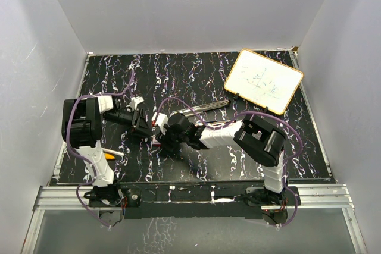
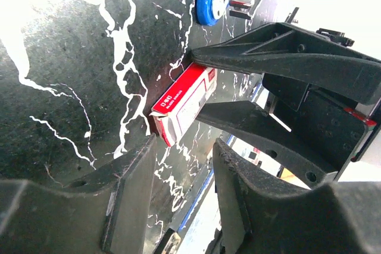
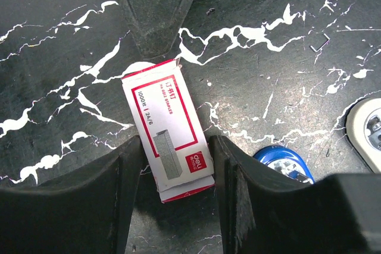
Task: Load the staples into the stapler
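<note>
The staples are a red-and-white staple box (image 3: 166, 129) lying flat on the black marbled table. My right gripper (image 3: 175, 159) straddles its near end with both fingers against its long sides. In the left wrist view the box (image 2: 184, 102) sits between those right fingers (image 2: 286, 57). My left gripper (image 2: 181, 159) is open and empty, its tips just short of the box's other end. In the top view both grippers, left (image 1: 144, 128) and right (image 1: 158, 135), meet left of centre. The stapler (image 1: 208, 106) lies just behind them; its blue end (image 3: 286, 168) is beside my right finger. No inner tray shows.
A small whiteboard (image 1: 264, 80) lies at the back right. A white pen (image 1: 111, 154) and an orange object lie near the left arm's base. White walls enclose the table on three sides. A loose staple (image 3: 321, 43) lies on the table.
</note>
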Controlling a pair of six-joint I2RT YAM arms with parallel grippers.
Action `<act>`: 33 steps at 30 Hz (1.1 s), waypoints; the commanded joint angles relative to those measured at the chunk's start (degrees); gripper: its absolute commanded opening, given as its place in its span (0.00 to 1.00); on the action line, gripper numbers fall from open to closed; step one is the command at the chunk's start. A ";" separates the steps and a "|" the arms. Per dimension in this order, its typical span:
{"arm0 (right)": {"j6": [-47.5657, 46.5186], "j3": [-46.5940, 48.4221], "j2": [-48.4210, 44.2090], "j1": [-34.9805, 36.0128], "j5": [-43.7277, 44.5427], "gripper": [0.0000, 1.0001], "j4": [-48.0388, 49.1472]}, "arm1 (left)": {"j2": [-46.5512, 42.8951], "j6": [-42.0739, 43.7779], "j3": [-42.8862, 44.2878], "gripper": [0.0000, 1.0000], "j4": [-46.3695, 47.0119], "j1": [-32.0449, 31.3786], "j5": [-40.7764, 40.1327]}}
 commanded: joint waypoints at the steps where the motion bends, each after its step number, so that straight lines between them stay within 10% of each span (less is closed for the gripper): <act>1: -1.14 -0.63 1.78 0.08 -0.09 0.50 -1.80 | 0.42 -1.43 -0.83 0.41 0.05 0.14 0.47; 33: -2.50 2.16 4.41 0.03 -0.63 0.40 -2.51 | 6.65 4.92 0.75 0.35 -5.11 -4.22 9.35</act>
